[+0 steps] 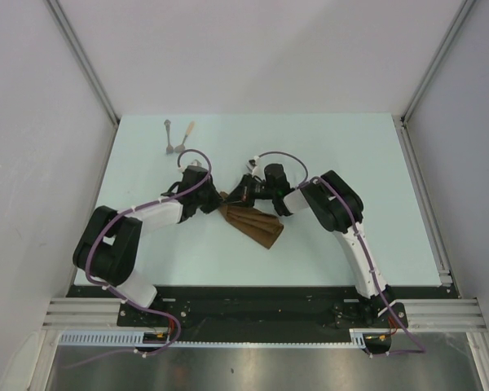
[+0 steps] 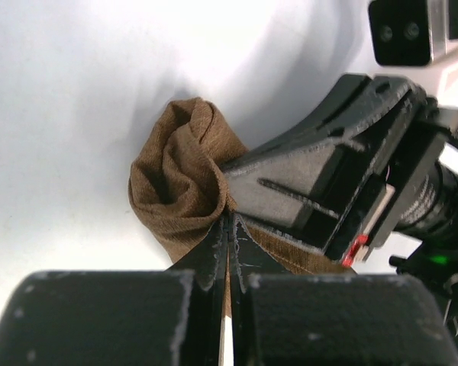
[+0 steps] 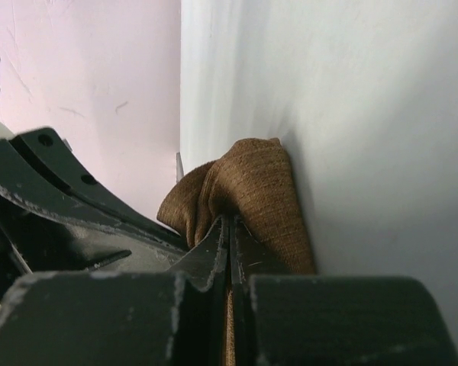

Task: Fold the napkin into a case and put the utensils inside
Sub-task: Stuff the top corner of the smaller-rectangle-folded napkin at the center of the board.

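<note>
Napkin lies bunched in a narrow strip mid-table, its far-left end pinched by the left gripper and right gripper, both clamped tight on the cloth nearly tip to tip, arms elbow-bent reaching inward, utensils well apart, far left.

Utensils too small; napkin end hidden.
</note>
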`<state>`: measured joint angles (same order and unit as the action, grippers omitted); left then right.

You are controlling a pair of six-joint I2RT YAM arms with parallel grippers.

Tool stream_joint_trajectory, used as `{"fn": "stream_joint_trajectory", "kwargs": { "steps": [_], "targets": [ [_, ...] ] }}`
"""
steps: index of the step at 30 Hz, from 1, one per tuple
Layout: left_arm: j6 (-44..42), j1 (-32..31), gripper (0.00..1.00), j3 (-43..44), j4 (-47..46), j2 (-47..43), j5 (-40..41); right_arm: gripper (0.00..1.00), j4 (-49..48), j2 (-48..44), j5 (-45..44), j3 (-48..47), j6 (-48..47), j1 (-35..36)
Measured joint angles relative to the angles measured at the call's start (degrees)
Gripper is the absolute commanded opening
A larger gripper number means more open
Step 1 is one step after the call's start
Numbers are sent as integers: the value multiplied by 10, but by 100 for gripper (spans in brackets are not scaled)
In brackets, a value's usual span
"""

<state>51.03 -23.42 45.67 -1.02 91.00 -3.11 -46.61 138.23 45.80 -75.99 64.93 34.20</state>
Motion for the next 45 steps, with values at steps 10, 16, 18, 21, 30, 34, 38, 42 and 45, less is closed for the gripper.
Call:
{"fn": "stream_joint_trajectory", "kwargs": {
  "steps": [10, 16, 18, 21, 30, 34, 38, 42, 45],
  "targets": [
    [0, 0, 0, 23, 78, -7, 79, 0, -57, -7, -16, 36, -10, 8],
    [0, 4, 0, -5, 88, -57, 105, 0, -14, -13, -7, 25, -45, 10],
    [0, 4, 2, -5, 87, -55, 103, 0, 7, -13, -2, 14, -50, 10],
    [0, 5, 22, -5, 86, -53, 100, 0, 46, -9, -3, -13, -63, 20],
    [-7, 23, 56, -39, 98, -122, 100, 0, 117, -9, -3, -41, -97, 35],
    [-5, 53, 43, -47, 111, -166, 96, 0, 134, -12, -1, -43, -102, 32],
    [-4, 93, 30, -62, 100, -160, 61, 0, 151, -16, 1, -45, -109, 28],
    [-4, 105, 24, -75, 88, -128, 25, 0, 165, -16, 4, -53, -112, 23],
    [-3, 105, 23, -77, 73, -101, -4, 0, 176, -16, 4, -62, -116, 21]
  ]
}}
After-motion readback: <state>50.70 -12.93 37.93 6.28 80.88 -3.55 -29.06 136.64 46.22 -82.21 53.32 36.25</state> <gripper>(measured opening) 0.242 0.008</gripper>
